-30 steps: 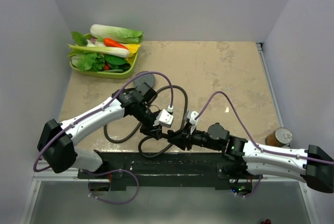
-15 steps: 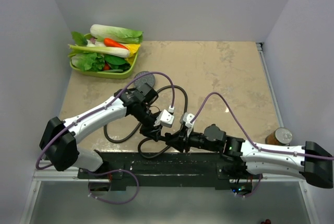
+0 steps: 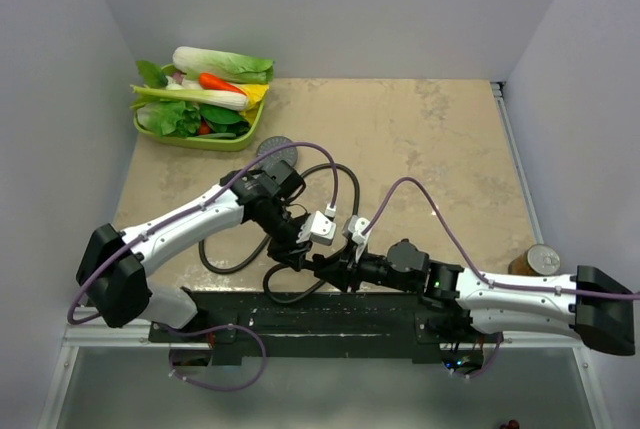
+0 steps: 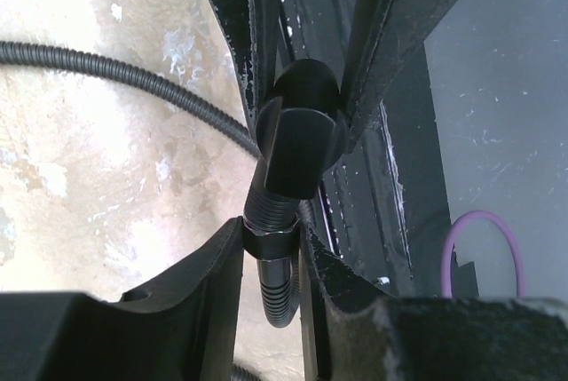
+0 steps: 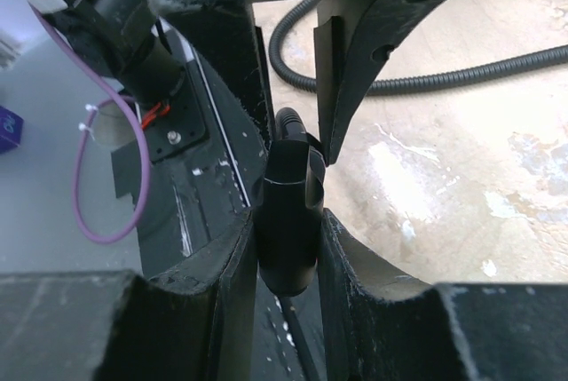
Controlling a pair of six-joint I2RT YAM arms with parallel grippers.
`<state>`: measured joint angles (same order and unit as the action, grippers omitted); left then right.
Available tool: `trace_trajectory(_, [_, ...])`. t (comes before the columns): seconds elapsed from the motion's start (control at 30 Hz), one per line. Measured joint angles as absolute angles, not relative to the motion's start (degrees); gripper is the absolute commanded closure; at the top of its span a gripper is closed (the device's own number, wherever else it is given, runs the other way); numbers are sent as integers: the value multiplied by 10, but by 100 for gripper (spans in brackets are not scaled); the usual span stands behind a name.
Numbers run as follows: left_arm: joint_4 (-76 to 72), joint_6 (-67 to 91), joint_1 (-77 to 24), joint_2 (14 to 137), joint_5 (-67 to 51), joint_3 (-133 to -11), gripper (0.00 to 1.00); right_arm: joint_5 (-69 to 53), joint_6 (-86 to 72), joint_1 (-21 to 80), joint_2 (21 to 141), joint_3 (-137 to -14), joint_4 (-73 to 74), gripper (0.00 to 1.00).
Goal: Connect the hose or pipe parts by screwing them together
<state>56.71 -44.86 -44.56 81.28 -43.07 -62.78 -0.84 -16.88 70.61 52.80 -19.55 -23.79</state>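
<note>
left claw (image 4: 271, 235) clamped on the hose nut (image 4: 269, 224), right claw (image 5: 288, 226) on a fitting (image 5: 288, 184) i can't identify; head (image 3: 277, 148) half hidden behind left arm (image 3: 190, 215).

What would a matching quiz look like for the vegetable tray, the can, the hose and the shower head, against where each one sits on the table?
Things:
1. vegetable tray
2. can
3. hose
4. shower head

Places:
A. right edge, near side
B. partly under the left arm
C. far left corner
D. looping across the middle

Pairs: 1-C, 2-A, 3-D, 4-B
</note>
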Motion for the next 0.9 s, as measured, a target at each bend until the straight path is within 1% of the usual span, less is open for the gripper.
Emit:
trace_trajectory(0.23, [573, -430, -455, 798, -403, -628, 100, -8, -211, 706, 547, -172, -309, 100])
trace_trajectory(0.67, [579, -424, -462, 782, -408, -637, 100, 2, -281, 706, 533, -118, -402, 100])
trace_trajectory(0.9, [584, -424, -462, 773, -406, -655, 100, 23, -307, 706, 516, -109, -417, 100])
